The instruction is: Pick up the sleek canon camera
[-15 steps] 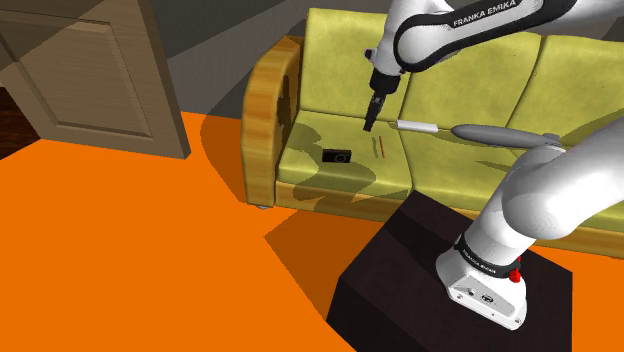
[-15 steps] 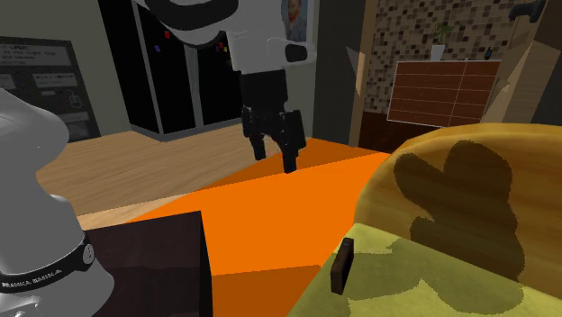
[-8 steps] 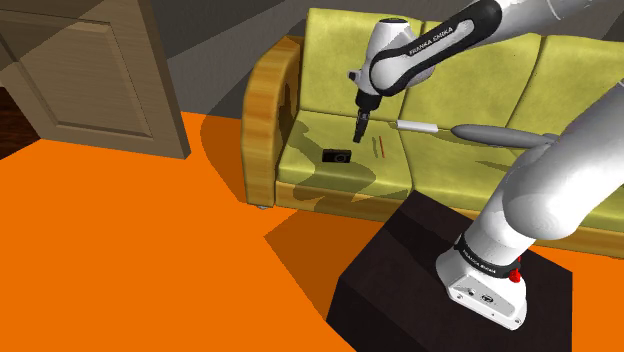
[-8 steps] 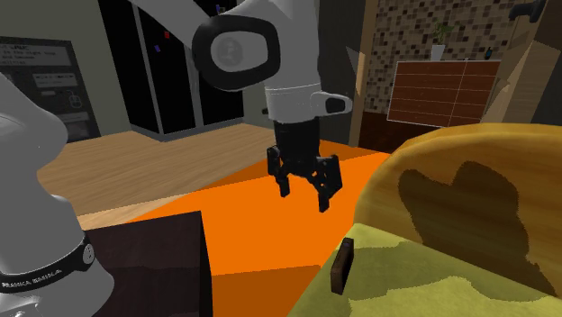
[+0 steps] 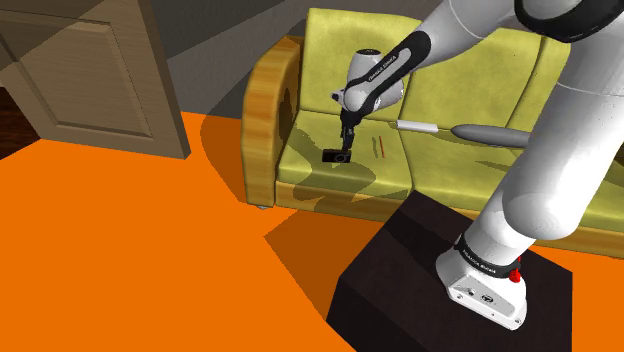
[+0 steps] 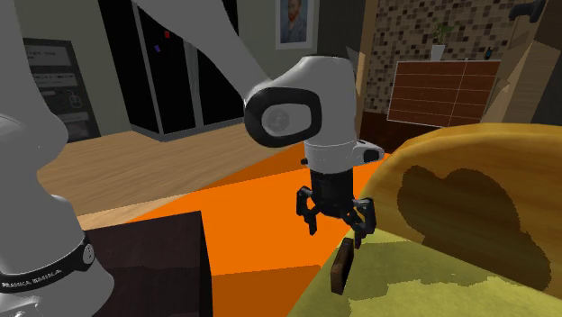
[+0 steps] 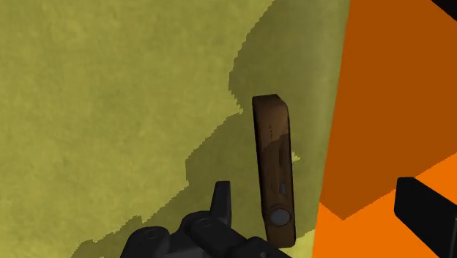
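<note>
We noted the gripper (image 5: 345,140) had dropped to just above the camera (image 5: 336,156) on the sofa (image 5: 330,186) seat. Fingers stood wide; we judged centring across its thin body necessary before closing.

Shoulder view high behind stand (image 5: 420,260), second low, seemingly nearer, wrist closest, sofa (image 5: 330,50) shared

Yellow-green sofa (image 5: 345,60) with wooden armrest (image 5: 262,110), orange floor (image 5: 140,250), wooden door (image 5: 90,70), framed portrait (image 6: 293,20) on wall
</note>
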{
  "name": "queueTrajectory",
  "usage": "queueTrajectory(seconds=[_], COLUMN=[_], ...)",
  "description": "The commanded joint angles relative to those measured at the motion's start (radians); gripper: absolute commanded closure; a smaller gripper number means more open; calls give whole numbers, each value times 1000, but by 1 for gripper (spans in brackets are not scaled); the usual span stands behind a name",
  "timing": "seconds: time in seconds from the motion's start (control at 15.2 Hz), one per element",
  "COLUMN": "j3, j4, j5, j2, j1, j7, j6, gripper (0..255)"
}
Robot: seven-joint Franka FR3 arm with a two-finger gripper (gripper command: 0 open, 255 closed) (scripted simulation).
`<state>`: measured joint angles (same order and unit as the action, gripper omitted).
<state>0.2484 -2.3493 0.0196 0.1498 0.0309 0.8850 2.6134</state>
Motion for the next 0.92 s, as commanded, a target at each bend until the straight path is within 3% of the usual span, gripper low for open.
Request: queueTrajectory(seconds=[0.0, 0.66, 0.73, 0.86], j3=[-12, -43, -43, -43], j4=[55, 79, 79, 79], j5=[-29, -70, -70, -70], j2=[88, 214, 215, 215], j1=[-14, -40, -39, -38], j7=[69, 112, 111, 111], j6=[33, 133, 134, 134], gripper=[0, 0, 255, 255])
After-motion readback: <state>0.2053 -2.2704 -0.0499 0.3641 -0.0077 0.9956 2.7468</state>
